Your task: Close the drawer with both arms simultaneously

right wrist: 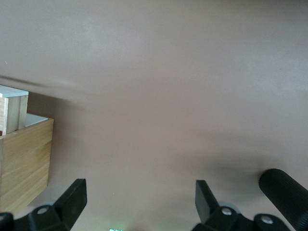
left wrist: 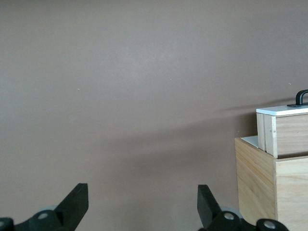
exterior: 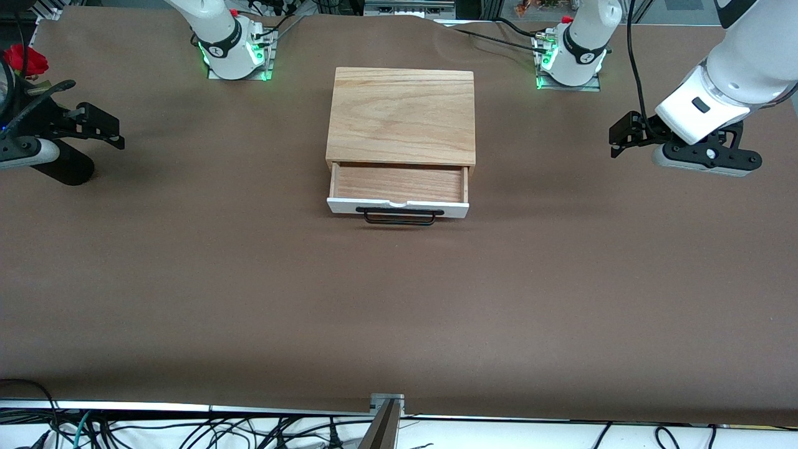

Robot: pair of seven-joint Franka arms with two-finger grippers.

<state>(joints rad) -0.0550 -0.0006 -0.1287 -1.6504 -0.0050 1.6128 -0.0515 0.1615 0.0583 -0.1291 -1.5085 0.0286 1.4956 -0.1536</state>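
The drawer (exterior: 399,184) stands pulled out of the light oak box (exterior: 402,115) in the middle of the table, toward the front camera. Its white front panel (exterior: 398,207) carries a thin black wire handle (exterior: 399,216). The tray looks empty. My left gripper (exterior: 621,136) hovers open and empty over the table at the left arm's end, level with the box. My right gripper (exterior: 103,128) hovers open and empty at the right arm's end. The left wrist view shows the left gripper (left wrist: 143,202), the drawer (left wrist: 284,132) and the box (left wrist: 260,187). The right wrist view shows the right gripper (right wrist: 141,199) and the box (right wrist: 24,159).
The table is covered with a brown cloth (exterior: 399,299). A black ribbed cylinder (exterior: 68,165) stands under the right gripper and also shows in the right wrist view (right wrist: 284,190). A red object (exterior: 25,59) sits at the table corner by the right arm. Cables lie along the front edge.
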